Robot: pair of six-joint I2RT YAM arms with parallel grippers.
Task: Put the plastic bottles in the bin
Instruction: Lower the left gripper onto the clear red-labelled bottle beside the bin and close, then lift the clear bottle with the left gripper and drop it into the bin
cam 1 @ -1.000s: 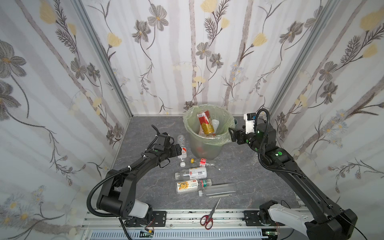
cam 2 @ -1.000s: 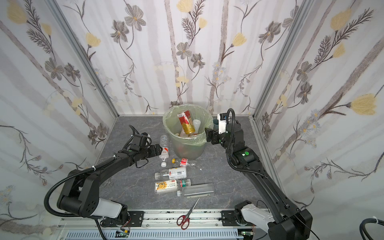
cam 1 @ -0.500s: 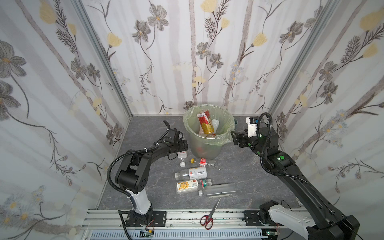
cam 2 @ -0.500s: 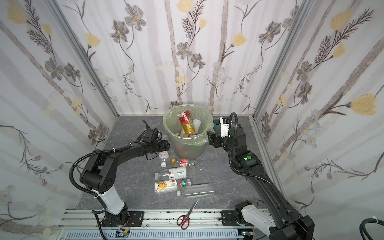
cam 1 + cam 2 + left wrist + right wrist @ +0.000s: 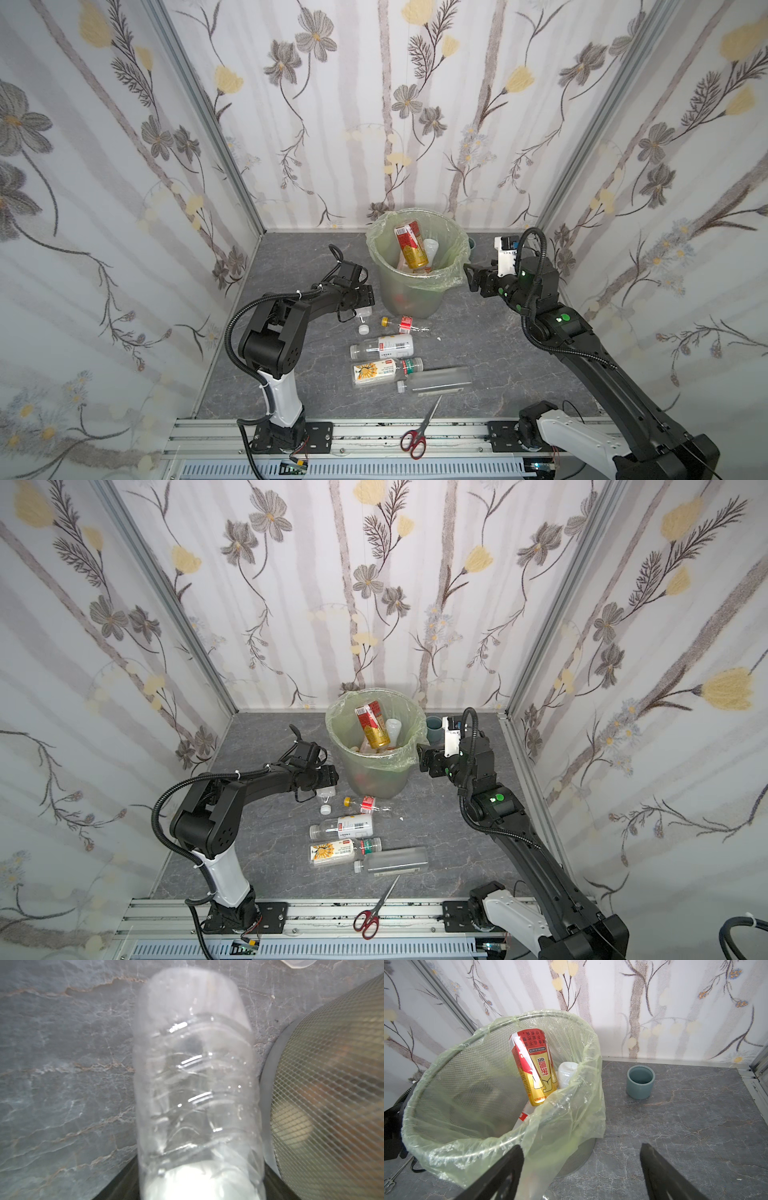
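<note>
My left gripper (image 5: 365,300) is low on the floor just left of the bin (image 5: 409,299), a mesh bucket lined with a pale green bag. It is shut on a clear ribbed plastic bottle (image 5: 195,1076), whose body sticks out past the jaws beside the bin wall (image 5: 332,1084). Three more bottles lie in the middle of the floor: a red-white labelled one (image 5: 382,345), a yellow-labelled one (image 5: 374,371) and a plain clear one (image 5: 436,380). A red-gold carton (image 5: 533,1064) stands in the bin. My right gripper (image 5: 581,1147) is open and empty beside the bin's right rim.
A small crushed red-labelled bottle (image 5: 409,326), a yellow cap (image 5: 385,320) and a white cap (image 5: 364,329) lie near the bin's base. Red-handled scissors (image 5: 417,432) rest on the front rail. A teal cup (image 5: 640,1081) stands behind the right gripper. Walls close three sides.
My left gripper has moved right to the bin's base and its jaws have closed in around the clear bottle. The right gripper has drawn back slightly from the rim.
</note>
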